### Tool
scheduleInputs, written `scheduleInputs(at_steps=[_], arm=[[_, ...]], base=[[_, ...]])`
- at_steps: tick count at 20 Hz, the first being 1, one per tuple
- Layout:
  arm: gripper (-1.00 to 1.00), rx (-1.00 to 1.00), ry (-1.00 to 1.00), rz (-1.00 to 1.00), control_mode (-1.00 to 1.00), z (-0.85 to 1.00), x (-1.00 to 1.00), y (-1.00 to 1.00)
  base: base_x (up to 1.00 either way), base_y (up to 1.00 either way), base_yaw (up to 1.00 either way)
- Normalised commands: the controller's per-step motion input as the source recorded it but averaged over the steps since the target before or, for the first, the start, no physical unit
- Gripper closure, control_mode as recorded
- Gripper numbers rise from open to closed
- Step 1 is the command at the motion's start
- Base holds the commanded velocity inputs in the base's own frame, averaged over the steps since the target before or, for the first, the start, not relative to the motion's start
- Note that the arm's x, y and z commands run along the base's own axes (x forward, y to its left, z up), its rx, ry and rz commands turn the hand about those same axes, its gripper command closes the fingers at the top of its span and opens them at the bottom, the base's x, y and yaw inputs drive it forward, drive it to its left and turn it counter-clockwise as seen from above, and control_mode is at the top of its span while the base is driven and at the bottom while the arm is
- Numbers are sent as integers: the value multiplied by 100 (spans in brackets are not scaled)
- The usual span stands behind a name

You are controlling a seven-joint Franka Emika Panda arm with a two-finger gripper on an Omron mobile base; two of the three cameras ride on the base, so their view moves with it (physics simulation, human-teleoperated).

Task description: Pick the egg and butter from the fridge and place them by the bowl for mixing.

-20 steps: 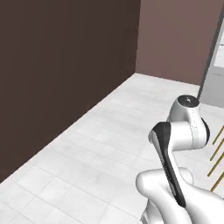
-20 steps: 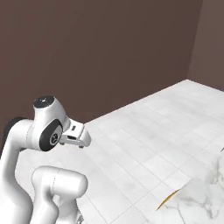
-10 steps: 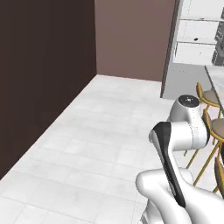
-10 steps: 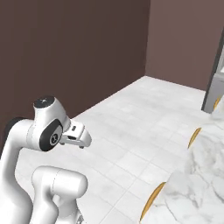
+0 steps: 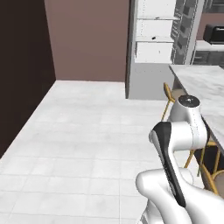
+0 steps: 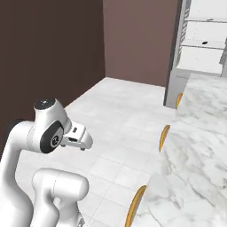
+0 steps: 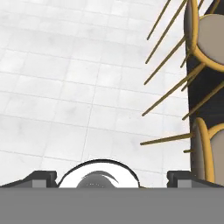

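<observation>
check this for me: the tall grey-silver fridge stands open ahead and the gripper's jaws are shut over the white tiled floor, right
Not quite. The tall grey-silver fridge does stand open ahead, but the gripper is open: the hand view shows its two dark finger tips far apart, nothing between them, over the white tiled floor.

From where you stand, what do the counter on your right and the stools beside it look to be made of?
Counter: looks like polished marble or a marble-look slab, white with grey veining. Stools: thin golden-yellow legs and rims, likely painted metal or wood, the render leaves it open; the seats look flat matte grey-tan.
</observation>
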Motion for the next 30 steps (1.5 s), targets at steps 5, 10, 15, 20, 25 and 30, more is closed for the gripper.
scheduleInputs(at_steps=[5,10,15,20,25,30], arm=[[-100,0,0,0,100,0,0,0],[-100,0,0,0,100,0,0,0],[-100,0,0,0,100,0,0,0],[-100,0,0,0,100,0,0,0],[-100,0,0,0,100,0,0,0],[-100,0,0,0,100,0,0,0]], base=[[60,9,-40],[76,23,-26],[82,28,-20],[84,27,-15],[86,27,-14],[88,26,-11]])
